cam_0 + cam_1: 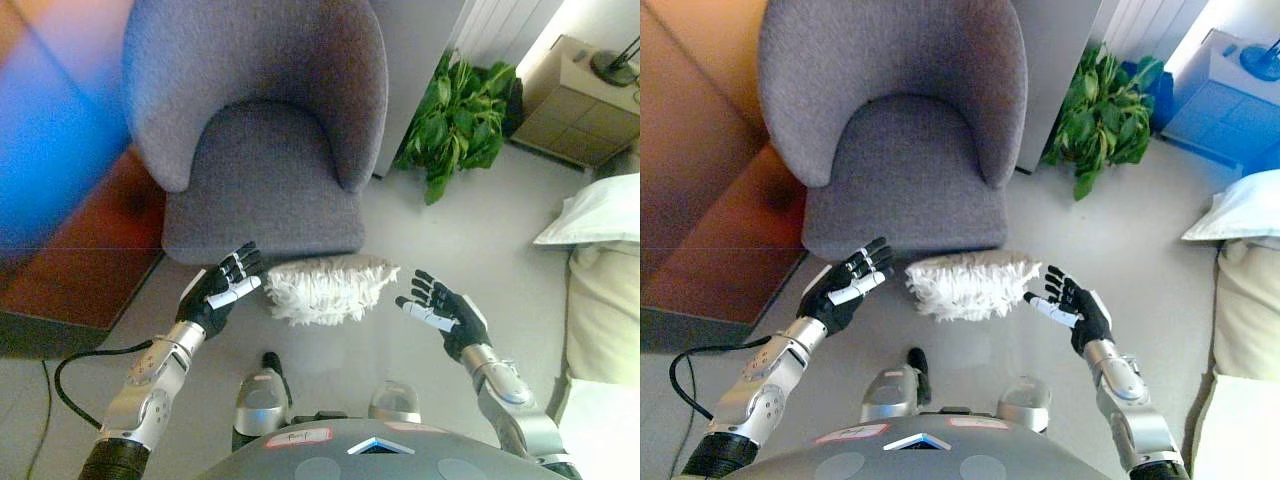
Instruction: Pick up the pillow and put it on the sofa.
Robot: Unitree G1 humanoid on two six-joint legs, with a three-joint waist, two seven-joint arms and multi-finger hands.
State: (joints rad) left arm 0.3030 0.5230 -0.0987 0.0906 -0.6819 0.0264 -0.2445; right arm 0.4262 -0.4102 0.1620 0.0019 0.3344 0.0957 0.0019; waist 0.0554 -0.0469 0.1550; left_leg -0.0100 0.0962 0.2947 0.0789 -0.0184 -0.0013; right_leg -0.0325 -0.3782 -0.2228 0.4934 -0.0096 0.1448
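Observation:
A white fluffy pillow point(328, 288) lies on the pale floor just in front of the grey armchair point(262, 130). My left hand point(225, 288) is at the pillow's left end, open, palm turned toward it, close to or just touching the fur. My right hand point(443, 309) is open too, palm facing left, a short gap away from the pillow's right end. Neither hand holds anything. The armchair's seat point(902, 190) is bare.
A green potted plant point(458, 120) stands to the right of the armchair by the wall. A bed with a white pillow point(598, 212) fills the right edge, and a bedside cabinet point(580, 100) is at the far right. A dark wooden unit point(710, 250) lies left.

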